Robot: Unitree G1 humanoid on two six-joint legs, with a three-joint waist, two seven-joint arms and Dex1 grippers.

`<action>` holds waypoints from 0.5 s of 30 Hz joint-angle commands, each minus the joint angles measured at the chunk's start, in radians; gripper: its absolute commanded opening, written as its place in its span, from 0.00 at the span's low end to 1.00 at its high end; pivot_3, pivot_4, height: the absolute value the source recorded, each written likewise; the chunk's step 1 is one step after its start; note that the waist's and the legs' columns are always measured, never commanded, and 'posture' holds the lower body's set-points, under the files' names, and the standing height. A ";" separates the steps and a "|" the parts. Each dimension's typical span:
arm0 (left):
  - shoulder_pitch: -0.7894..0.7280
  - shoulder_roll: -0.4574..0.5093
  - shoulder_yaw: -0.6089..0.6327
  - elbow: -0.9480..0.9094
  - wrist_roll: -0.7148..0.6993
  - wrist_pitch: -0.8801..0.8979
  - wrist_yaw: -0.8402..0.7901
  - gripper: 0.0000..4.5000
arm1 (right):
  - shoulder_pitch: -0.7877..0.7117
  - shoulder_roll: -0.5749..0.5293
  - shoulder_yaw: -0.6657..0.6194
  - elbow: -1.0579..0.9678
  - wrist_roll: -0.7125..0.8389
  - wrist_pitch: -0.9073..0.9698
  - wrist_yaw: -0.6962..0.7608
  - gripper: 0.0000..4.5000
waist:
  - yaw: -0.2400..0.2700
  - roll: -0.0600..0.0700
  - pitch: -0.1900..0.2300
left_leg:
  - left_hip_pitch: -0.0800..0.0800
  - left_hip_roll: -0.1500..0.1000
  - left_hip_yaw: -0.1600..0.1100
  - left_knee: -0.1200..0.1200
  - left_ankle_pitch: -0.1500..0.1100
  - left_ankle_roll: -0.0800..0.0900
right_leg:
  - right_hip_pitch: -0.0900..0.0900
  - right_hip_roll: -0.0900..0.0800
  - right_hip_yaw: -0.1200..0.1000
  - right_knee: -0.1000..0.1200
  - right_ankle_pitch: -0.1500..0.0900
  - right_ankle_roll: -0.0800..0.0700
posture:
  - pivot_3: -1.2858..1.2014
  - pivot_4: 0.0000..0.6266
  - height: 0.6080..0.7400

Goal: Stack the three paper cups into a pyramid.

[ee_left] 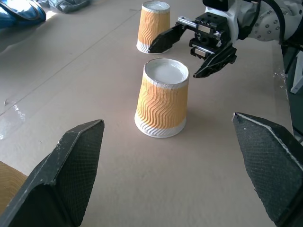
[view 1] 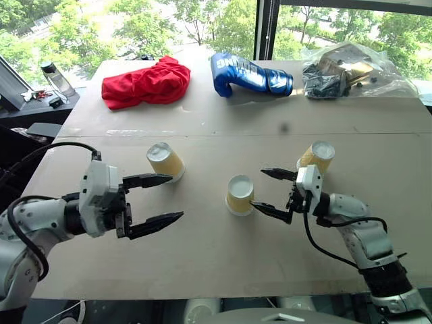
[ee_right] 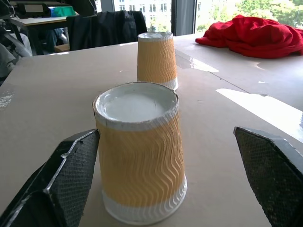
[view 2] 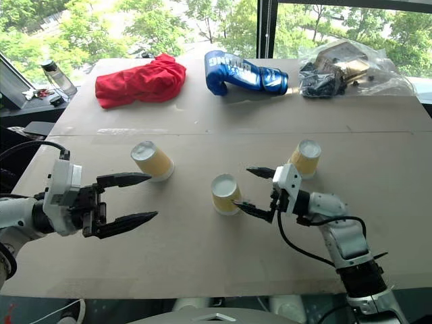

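Three paper cups stand upside down on the brown table (view 1: 202, 250), apart from one another: a left cup (view 1: 165, 160), a middle cup (view 1: 240, 194) and a right cup (view 1: 316, 158). Each has wavy yellow-tan sides and a white base facing up. My right gripper (view 1: 256, 187) is open and points left, its fingertips just right of the middle cup (ee_right: 139, 156), which stands between the fingers in the right wrist view. My left gripper (view 1: 177, 197) is open and empty, in front of the left cup and facing the middle cup (ee_left: 162, 99).
Along the far side of the table lie a red cloth (view 1: 145, 82), a blue boxing glove (view 1: 248, 74) and a clear plastic bag of dark parts (view 1: 344, 71). A bottle (view 1: 57, 77) stands on a side surface at far left.
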 commanded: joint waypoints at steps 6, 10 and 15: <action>0.013 0.004 0.104 -0.091 -0.051 0.052 -0.027 0.99 | -0.080 0.063 0.074 0.032 -0.015 0.018 0.010 1.00 | -0.002 -0.004 0.002 | 0.000 0.001 0.001 0.002 -0.001 0.001 | -0.002 0.002 0.001 0.005 0.000 0.000 | 0.52 0.24 1.00; 0.006 -0.013 0.112 -0.095 -0.064 0.058 -0.017 0.99 | -0.082 0.071 0.086 0.025 -0.006 0.033 0.017 1.00 | -0.003 -0.004 0.002 | 0.001 0.002 0.001 0.003 0.000 0.001 | -0.003 0.003 0.002 0.009 0.000 0.000 | 0.52 0.24 1.00; 0.003 -0.019 0.115 -0.091 -0.059 0.060 -0.017 1.00 | -0.085 0.080 0.084 0.032 -0.006 0.032 0.021 0.89 | -0.003 -0.004 0.002 | 0.002 0.002 0.001 0.004 0.000 0.000 | -0.004 0.005 0.003 0.014 0.000 0.000 | 0.52 0.24 1.00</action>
